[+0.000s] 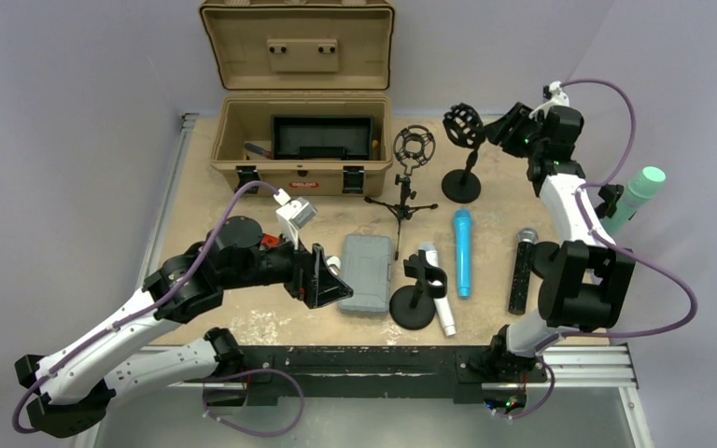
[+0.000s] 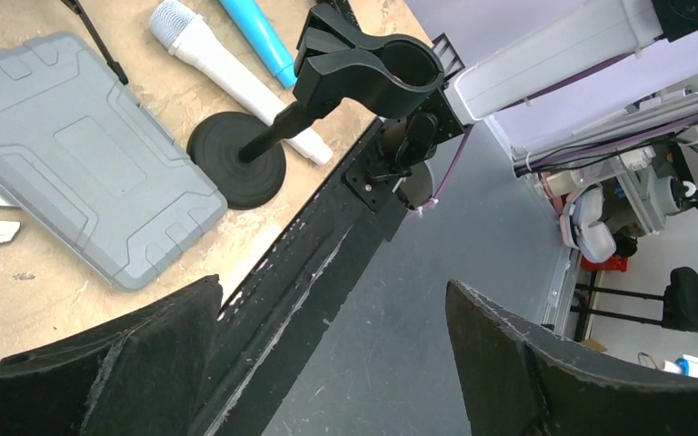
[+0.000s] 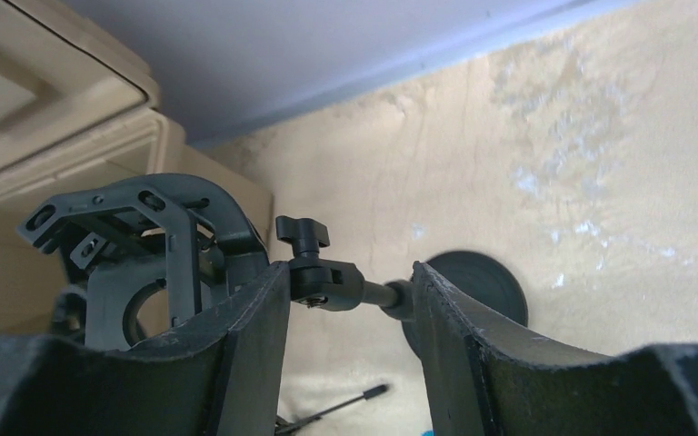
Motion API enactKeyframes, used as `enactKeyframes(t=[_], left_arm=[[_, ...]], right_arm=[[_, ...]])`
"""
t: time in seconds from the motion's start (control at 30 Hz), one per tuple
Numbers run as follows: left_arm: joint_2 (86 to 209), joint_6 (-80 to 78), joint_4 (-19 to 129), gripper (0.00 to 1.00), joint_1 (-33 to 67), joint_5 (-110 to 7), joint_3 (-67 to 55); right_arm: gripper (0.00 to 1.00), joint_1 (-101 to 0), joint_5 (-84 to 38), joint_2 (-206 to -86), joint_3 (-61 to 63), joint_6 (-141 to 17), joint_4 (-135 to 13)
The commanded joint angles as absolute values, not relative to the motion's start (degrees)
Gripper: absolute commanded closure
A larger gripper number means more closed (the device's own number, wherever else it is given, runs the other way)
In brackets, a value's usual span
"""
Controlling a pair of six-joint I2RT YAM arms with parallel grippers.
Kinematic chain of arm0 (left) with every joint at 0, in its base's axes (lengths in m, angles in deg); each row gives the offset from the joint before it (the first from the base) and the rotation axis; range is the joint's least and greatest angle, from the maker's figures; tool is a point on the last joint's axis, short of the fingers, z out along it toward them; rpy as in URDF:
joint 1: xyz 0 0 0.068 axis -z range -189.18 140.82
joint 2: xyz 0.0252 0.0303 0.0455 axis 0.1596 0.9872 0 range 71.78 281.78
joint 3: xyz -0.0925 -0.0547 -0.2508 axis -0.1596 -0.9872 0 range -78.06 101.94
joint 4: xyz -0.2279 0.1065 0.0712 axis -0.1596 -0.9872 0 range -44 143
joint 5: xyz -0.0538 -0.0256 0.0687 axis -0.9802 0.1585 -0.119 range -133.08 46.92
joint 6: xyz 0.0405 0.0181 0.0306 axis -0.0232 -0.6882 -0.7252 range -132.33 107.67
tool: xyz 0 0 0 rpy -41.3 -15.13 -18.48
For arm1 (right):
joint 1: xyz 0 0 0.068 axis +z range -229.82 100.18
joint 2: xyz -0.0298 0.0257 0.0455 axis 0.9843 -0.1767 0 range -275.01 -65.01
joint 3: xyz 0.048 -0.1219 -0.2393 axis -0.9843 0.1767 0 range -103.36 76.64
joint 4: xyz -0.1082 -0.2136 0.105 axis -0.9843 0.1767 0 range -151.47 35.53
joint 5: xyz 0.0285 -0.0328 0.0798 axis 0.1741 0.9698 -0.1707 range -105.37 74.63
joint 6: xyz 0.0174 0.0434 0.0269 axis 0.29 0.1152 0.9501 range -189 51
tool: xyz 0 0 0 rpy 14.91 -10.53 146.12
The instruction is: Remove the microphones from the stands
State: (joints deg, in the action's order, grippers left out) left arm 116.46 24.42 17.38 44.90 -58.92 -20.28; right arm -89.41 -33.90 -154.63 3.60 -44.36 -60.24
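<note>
A black shock-mount stand (image 1: 464,149) with an empty cage stands at the back right. My right gripper (image 1: 497,129) is open beside its cage. In the right wrist view the stand's swivel joint (image 3: 327,282) sits just beyond the fingertips of the gripper (image 3: 350,283). A black clip stand (image 1: 418,291) stands at the front with its clip (image 2: 373,68) empty. A white microphone (image 1: 439,291) lies on the table behind it. My left gripper (image 1: 331,280) is open and empty, and in its wrist view (image 2: 332,286) it hangs over the table's front edge.
A blue microphone (image 1: 463,252) and a black microphone (image 1: 521,271) lie on the table. A grey case (image 1: 366,271) lies by the left gripper. A tripod shock mount (image 1: 411,168) and an open tan toolbox (image 1: 299,140) stand at the back. A teal microphone (image 1: 639,194) shows past the right edge.
</note>
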Motion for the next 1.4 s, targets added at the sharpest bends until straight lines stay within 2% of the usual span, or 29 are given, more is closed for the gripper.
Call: enactKeyframes(t=[0.0,0.33,0.47,0.67,0.77,0.87,0.93,1.27,1.37], left_arm=[[115.6,24.0,20.5,0.1,45.1,-60.0,-18.9],[114.8,24.5,20.5,0.1,45.1,-60.2,-18.8],[114.1,24.3,19.9,0.1,45.1,-60.2,-18.8],[113.3,23.8,19.6,0.1,45.1,-60.4,-18.9],[112.3,23.7,19.8,0.1,45.1,-60.4,-19.3],[110.9,23.5,20.0,0.09,45.1,-60.6,-20.1],[110.4,23.4,20.1,0.09,45.1,-61.1,-20.1],[110.3,21.5,18.9,0.09,45.1,-66.5,-18.5],[109.3,21.1,19.4,0.09,45.1,-67.4,-19.3]], right_arm=[[0.53,-89.5,-27.6,-159.3,9.2,-49.9,-49.8],[0.53,-89.4,-27.0,-160.7,10.3,-49.9,-50.5],[0.51,-89.2,-27.2,-160.0,6.1,-50.4,-48.0],[0.43,-87.3,-25.5,-154.7,-4.5,-51.2,-40.5],[0.36,-87.0,-22.9,-150.6,-8.9,-51.3,-36.8],[0.24,-86.9,-19.7,-146.2,-11.8,-51.4,-33.2],[0.2,-86.9,-17.3,-142.5,-12.5,-51.5,-31.2],[0.2,-86.9,-8.6,-110.5,-5.2,-49.7,-31.9],[0.21,-86.9,-4.8,-105.3,-5.8,-47.9,-28.7]])
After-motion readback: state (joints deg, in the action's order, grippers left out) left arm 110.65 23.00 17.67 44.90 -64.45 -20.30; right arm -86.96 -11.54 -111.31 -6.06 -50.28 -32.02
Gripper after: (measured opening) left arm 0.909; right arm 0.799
